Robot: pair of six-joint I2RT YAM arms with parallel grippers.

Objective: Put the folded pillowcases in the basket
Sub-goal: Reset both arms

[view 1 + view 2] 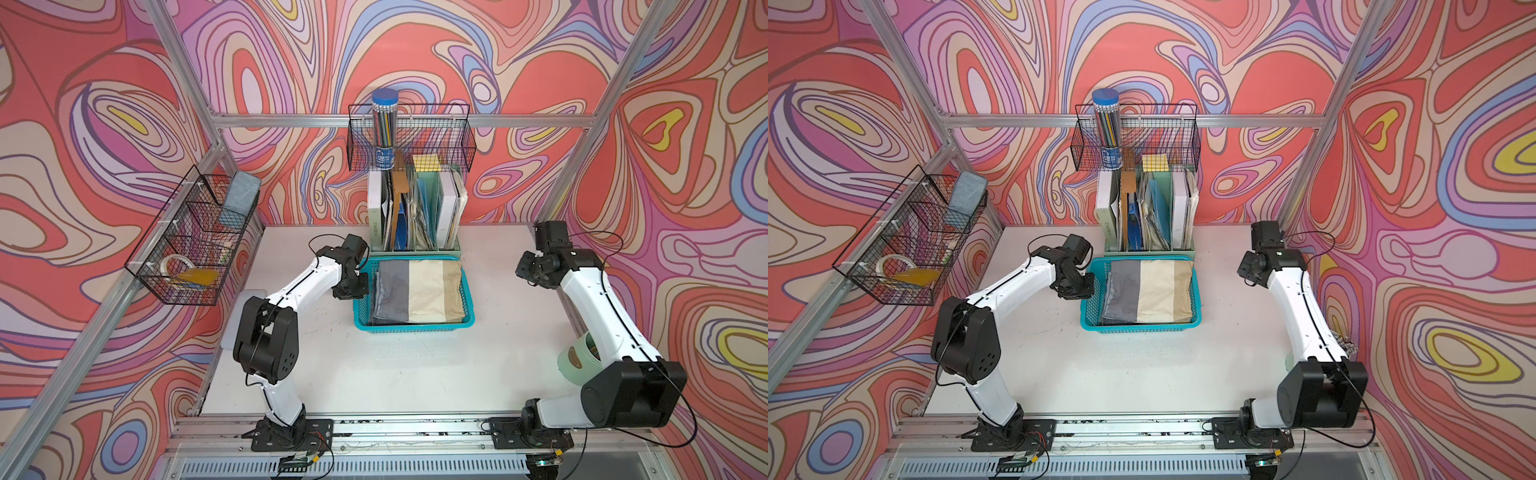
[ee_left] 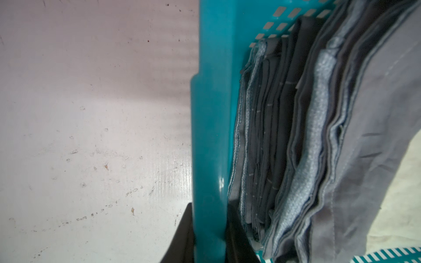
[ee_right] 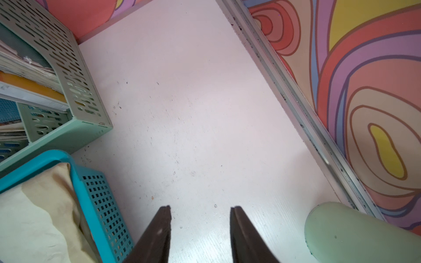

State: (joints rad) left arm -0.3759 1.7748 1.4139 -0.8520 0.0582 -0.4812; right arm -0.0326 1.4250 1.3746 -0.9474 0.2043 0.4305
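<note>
The turquoise basket (image 1: 415,328) (image 1: 1142,326) stands at the middle back of the table. A folded pillowcase (image 1: 419,291) (image 1: 1150,291) with grey, cream and tan bands lies flat in it, on top of several grey and blue folded cloths (image 2: 319,136). My left gripper (image 1: 353,286) (image 1: 1077,286) (image 2: 209,205) straddles the basket's left rim (image 2: 211,113), one finger outside and one inside; the rim fills the space between them. My right gripper (image 1: 530,270) (image 1: 1248,268) (image 3: 200,207) hangs open and empty over bare table, to the right of the basket (image 3: 45,157).
A green file organizer (image 1: 415,216) with books stands right behind the basket. Black wire baskets hang on the back wall (image 1: 409,137) and the left wall (image 1: 191,241). A pale green cup (image 1: 577,357) (image 3: 364,234) sits near the right arm. An aluminium rail (image 3: 296,102) edges the table's right side.
</note>
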